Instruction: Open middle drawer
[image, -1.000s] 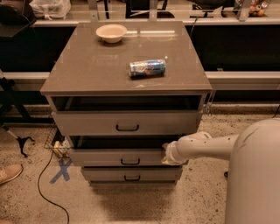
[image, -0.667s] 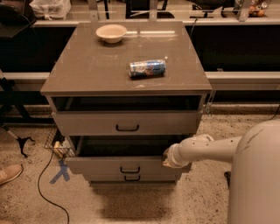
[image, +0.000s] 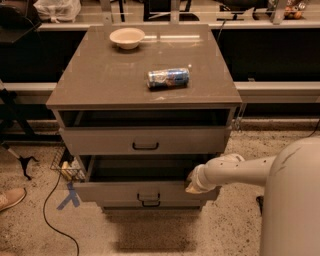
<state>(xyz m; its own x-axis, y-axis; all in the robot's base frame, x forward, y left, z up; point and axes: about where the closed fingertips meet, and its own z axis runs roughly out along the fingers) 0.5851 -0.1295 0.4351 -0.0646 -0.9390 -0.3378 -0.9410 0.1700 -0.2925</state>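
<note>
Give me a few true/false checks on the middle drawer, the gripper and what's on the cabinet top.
1. The middle drawer is open, its front further out than the top drawer. True.
2. The can stands upright on the cabinet top. False: it lies on its side.
3. The gripper is at the middle drawer's centre handle. False: it is at the right end of the drawer front.
4. A bowl sits at the back left of the cabinet top. True.
</note>
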